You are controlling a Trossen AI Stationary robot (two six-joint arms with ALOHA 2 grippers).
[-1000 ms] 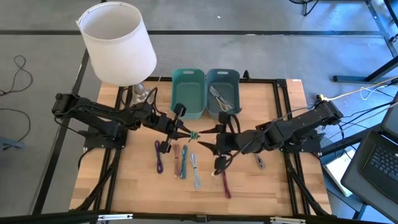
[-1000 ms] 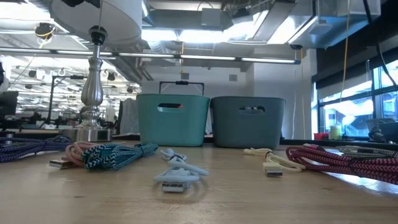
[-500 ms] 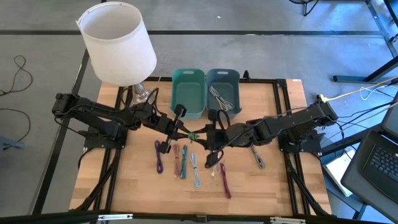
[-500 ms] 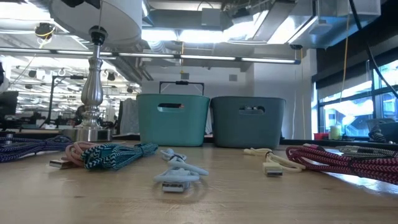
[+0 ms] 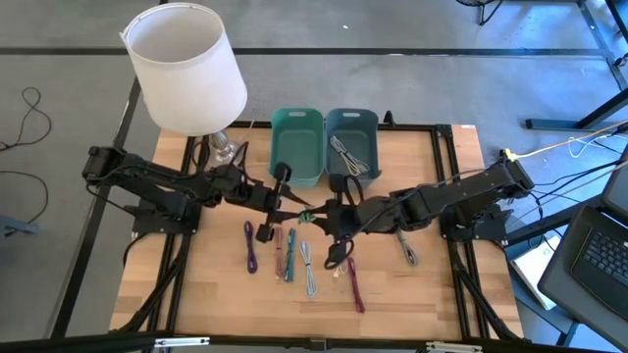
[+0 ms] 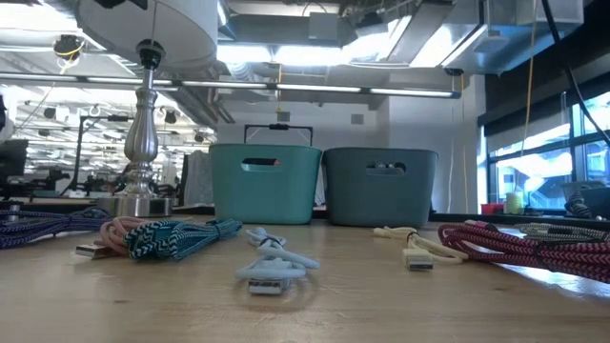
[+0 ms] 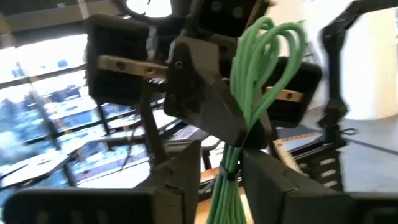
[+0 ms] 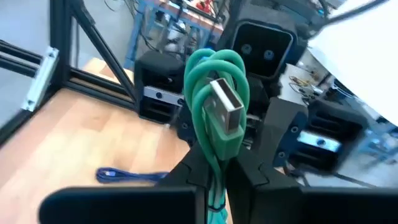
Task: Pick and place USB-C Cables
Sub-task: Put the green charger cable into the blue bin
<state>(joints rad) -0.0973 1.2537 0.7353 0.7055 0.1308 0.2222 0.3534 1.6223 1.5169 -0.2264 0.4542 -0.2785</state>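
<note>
My right gripper is pinched nearly shut on the green cable, low on the folded bundle, with the loops and the plug standing up past my fingers. Facing it, my left gripper has its fingers parted on either side of the same bundle and, as far as I can see, is no longer pressing it. Both meet in the air above the middle of the table. The bundle looks light and limp, springy at the loops, with a smooth jacket that may slide, so I judge the tied middle, where the strands are tight, the best place to hold, not the loose loops or the plug. Under and just nearer than my grippers lie seven more bundles, one of each: purple, brown, teal, pale blue, cream, magenta and grey. Beyond my grippers stand two bins, a green bin, empty as far as I can see, and a blue-grey bin with at least one pale cable inside. One lamp stands beyond my left arm.
</note>
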